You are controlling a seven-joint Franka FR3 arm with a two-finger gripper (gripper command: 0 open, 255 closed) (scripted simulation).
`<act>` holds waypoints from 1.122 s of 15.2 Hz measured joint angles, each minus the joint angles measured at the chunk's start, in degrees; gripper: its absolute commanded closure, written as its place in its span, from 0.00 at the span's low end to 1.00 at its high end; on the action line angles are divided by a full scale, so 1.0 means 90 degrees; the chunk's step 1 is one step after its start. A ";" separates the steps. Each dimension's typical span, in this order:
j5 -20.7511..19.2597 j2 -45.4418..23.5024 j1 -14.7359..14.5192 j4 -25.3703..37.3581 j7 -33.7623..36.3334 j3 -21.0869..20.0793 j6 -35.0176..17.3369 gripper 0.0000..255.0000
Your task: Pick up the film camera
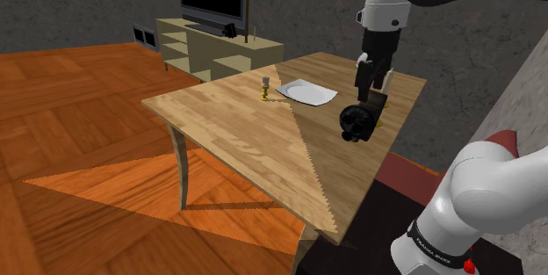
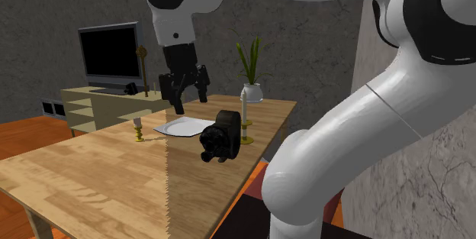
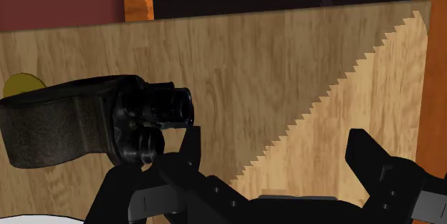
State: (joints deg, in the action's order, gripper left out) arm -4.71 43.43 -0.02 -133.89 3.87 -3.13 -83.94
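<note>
Black camera (image 2: 219,136) sits by the counter (image 2: 91,176) edge, lots of bare wood beyond. Claw (image 2: 191,104) hovers above, slightly offset, wide open, empty.

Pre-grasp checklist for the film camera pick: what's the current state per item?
1. Open hand: ok, fingers stand apart.
2. Empty hand: ok, nothing between the fingers.
3. Centring on the film camera: not ok, it lies outside one finger, with its lens by that fingertip.
4. The film camera at rest on the table: ok.
5. Gap to the candlestick beside the film camera: cannot tell.
6. Room from the plate: ok, it lies apart from the film camera.
</note>
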 measured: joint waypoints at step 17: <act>-0.1398 -0.1766 0.0263 -0.0233 -0.2704 0.1807 -0.2356 0.00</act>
State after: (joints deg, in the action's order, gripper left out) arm -17.30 27.54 2.34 -135.98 -20.46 13.13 -105.15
